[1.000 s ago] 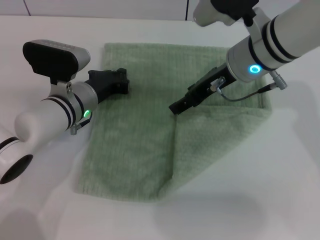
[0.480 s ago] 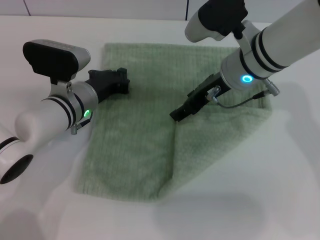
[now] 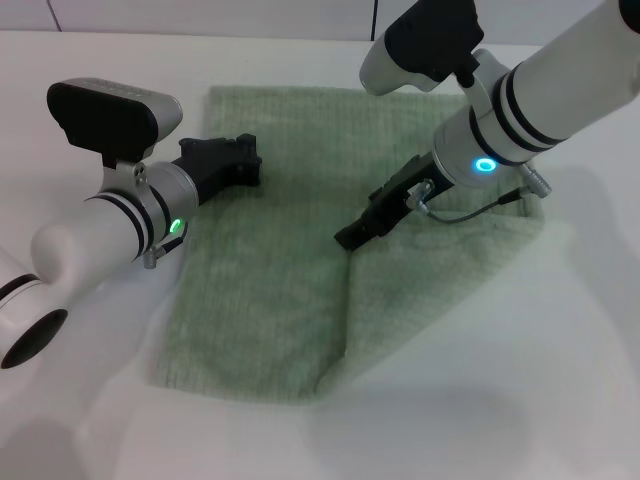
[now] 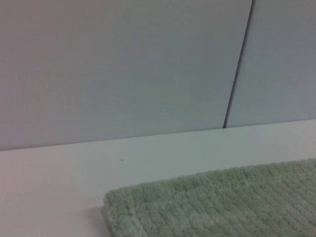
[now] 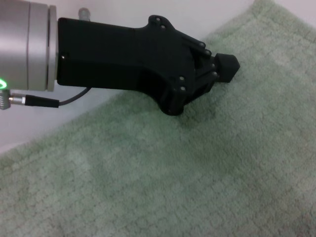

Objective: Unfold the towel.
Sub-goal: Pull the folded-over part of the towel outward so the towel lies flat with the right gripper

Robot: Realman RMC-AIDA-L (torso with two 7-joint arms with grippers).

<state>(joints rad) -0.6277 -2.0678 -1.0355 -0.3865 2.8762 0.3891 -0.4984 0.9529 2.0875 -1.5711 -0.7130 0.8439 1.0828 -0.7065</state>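
One towel lies flat on the white table, near mid-field in the head view, long axis running from the near edge away toward the far wall, slightly slanted so the near end sits further to the robot's left. Material: pale sage-green terry, nubby ribbed grid, hemmed border. Shape is not a clean rectangle: a triangular flap on the right side is folded over the main sheet, its diagonal crease running from the towel's near edge up to its right edge, so that part is two layers thick. Two arms in view, both white with black grippers. Right gripper comes in from the upper right, angled down, tip on the towel at the flap's loose corner; fingers are apart there, but whether they grip cloth cannot be told. Left gripper rests low over the towel's left margin near the far left corner, pointing right; in the right wrist view its black jaws appear drawn together at the tip, lying on or just above the pile, holding nothing. The left wrist view shows only a rounded towel corner, bare tabletop and a grey panelled wall with one vertical seam.
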